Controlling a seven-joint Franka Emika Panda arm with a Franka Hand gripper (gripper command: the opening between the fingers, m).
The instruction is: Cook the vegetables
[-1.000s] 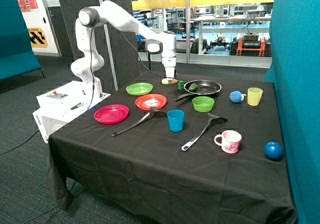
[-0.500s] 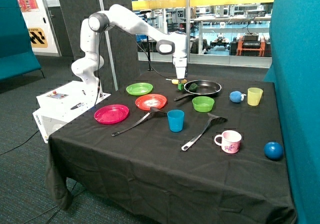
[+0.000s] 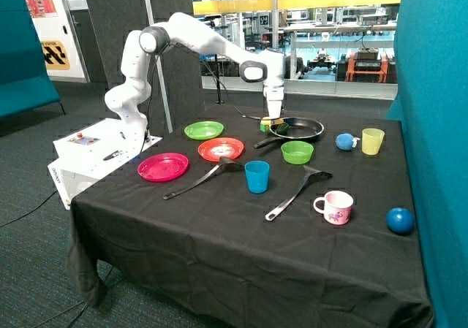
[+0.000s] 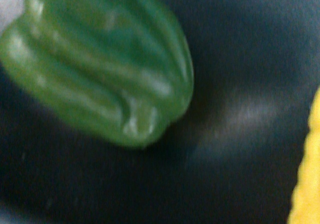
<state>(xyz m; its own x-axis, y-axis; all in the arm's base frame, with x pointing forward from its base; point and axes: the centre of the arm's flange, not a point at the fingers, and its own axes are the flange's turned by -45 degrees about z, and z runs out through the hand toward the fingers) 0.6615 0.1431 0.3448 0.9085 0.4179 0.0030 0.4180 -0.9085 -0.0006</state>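
Lying under hand [image 3: 273, 120]: green vegetable [image 4: 100, 59]

A black-draped table [image 3: 219, 255] stands on dark carpet [image 3: 29, 189], teal partitions [image 3: 431, 87] beside it, windows [image 3: 329, 36] behind.

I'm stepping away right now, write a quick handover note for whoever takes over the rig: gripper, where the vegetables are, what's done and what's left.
Gripper: at the far left rim of the black frying pan, just over it. Its fingers are shut on the yellow vegetable.
Green vegetable: lying inside the pan, on its dark floor.
Yellow vegetable: only an edge shows in the wrist view, close to the gripper and over the pan; it is still held.
Done: green piece is in the pan.
Left: confirm the yellow piece lands in the pan, then pull the arm clear.
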